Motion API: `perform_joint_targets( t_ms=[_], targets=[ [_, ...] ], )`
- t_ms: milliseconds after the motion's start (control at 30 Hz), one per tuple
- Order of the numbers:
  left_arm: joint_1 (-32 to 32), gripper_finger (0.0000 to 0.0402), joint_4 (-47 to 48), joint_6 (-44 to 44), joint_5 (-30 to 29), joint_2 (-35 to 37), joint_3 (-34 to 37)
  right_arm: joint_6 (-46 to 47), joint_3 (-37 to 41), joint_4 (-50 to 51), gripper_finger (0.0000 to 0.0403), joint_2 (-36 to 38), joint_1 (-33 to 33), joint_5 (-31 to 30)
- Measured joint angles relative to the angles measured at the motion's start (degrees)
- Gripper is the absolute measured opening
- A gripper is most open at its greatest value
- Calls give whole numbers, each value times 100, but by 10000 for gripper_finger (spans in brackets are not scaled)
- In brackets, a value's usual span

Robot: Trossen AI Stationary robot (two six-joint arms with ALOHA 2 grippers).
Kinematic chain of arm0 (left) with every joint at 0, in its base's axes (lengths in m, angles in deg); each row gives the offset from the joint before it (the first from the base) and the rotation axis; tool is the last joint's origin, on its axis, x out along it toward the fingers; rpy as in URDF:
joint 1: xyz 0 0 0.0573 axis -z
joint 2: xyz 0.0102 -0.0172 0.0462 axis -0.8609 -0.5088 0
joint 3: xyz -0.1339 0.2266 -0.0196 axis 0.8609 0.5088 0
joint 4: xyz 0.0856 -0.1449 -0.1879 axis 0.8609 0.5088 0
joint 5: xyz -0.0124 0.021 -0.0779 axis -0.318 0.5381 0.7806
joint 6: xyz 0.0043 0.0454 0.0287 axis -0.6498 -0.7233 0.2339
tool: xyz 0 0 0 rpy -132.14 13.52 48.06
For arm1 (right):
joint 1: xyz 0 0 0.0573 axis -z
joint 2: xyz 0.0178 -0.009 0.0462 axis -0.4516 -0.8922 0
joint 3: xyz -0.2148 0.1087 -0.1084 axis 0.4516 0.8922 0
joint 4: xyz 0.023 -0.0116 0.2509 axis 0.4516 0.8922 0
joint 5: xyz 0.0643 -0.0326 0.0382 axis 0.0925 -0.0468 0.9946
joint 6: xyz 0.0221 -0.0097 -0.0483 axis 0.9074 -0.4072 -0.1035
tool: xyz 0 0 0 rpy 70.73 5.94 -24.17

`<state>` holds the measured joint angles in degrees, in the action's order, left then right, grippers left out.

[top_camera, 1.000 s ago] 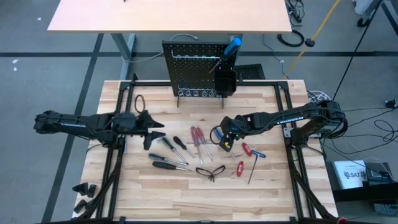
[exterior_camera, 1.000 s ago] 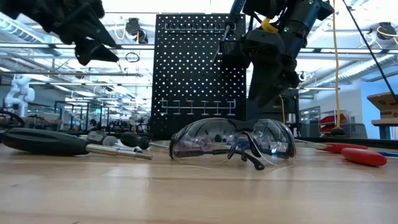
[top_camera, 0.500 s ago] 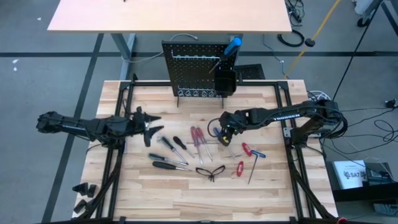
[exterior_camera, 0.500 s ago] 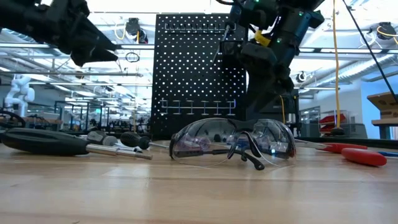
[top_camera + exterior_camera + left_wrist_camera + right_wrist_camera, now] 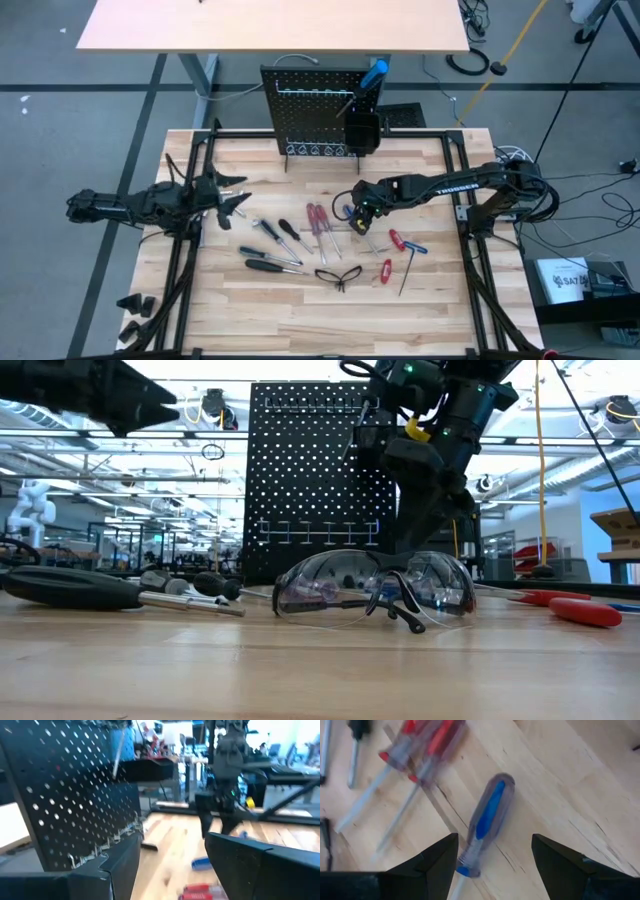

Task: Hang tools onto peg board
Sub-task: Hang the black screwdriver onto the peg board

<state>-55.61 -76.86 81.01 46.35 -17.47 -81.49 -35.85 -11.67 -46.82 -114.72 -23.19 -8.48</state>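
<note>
While the low view puts the glasses nearest and largest on the table, the high view shows them as a small dark frame at about 6 o'clock of the tool spread. Black-handled screwdrivers lie at roughly 10 o'clock from them, the red-handled screwdrivers at 12 o'clock, and the red-handled hex keys at 3 o'clock.

Only the right wrist view makes the blue-handled screwdriver plain: it lies flat on the wood, between the two spread fingers and beyond them, untouched. From above, the right gripper covers most of it and hangs over it, jaws wide apart and empty. The low view hides that screwdriver behind the glasses.

Farther left, the left gripper hovers at 9 o'clock of the tools, jaws parted with nothing between them; the left wrist view shows its fingers apart and aimed toward the peg board. That picture is smeared, so the hooks are hard to make out.

Farthest off, at 12 o'clock of the table, the peg board stands upright with a black bin and a blue-handled tool.
</note>
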Motion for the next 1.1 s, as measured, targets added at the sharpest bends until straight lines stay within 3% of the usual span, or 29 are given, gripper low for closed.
perform_joint_targets(
  t_ms=[167, 300, 567, 800, 1100],
  targets=[
    [-21, 231, 237, 490, 441, 123, 167, 32, 4, -1061, 247, -191, -197, 97],
    [-19, 231, -228, 600, 637, 124, 496, -185, -113, -2222, 247, -427, -326, 304],
    [-19, 231, -476, 601, 899, 120, 737, -620, -1549, -2032, 247, -1716, -435, 250],
    [-21, 231, -413, 602, 901, 124, 737, -676, -2425, -1676, 247, -2649, -507, -469],
    [-19, 231, -306, 592, 899, 123, 737, -784, -3170, -1439, 247, -3280, -531, -464]
  ],
)
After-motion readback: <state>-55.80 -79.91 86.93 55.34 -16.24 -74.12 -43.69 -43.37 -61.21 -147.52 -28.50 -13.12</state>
